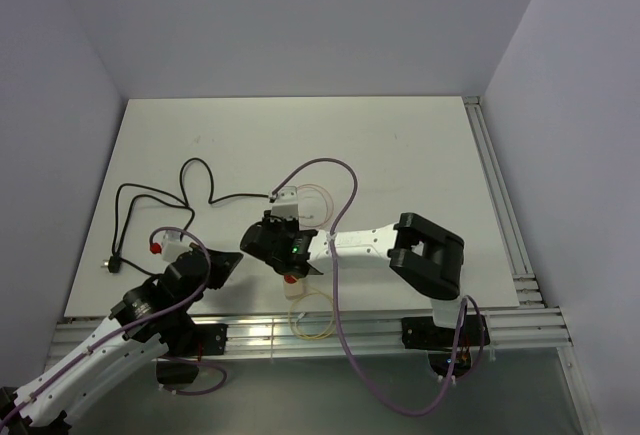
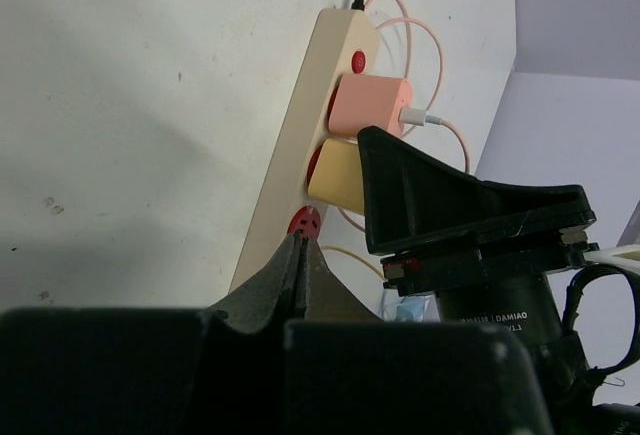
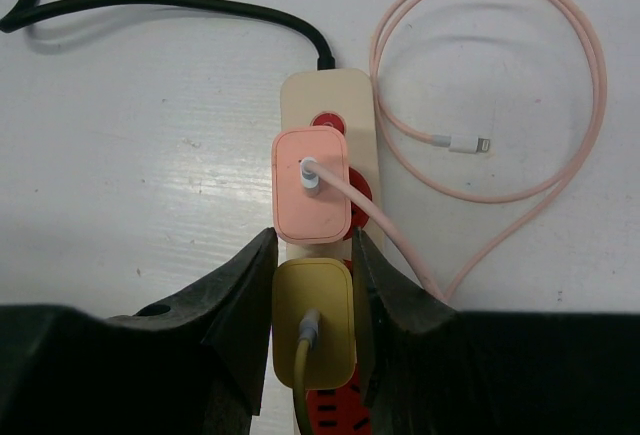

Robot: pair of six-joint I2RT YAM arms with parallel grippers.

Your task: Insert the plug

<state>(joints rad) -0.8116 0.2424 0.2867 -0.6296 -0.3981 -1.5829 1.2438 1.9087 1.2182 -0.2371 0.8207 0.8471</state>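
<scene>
Where the table [image 1: 400,145] runs out at far left, a loose wall plug [image 1: 113,265] lies at the end of a black cord [image 1: 150,195] that snakes right to the power strip [image 2: 295,145].

Left gripper [image 2: 301,243]: fingers pressed together, nothing between them. Tips hover above the table to the left of the strip, short of it.

Strip is cream and lies flat. A pink charger [image 3: 312,185] is plugged in mid-strip. The yellow plug [image 3: 313,320] stands on the strip's face just beside the pink one. Cannot tell if its pins are fully home.

Right gripper [image 3: 313,236]: jaws part-way apart, one finger against each side of the yellow plug, clamping it.

Further right, a pink cable [image 3: 590,85] loops over the table, its free connector [image 3: 470,142] lying loose near the strip.
</scene>
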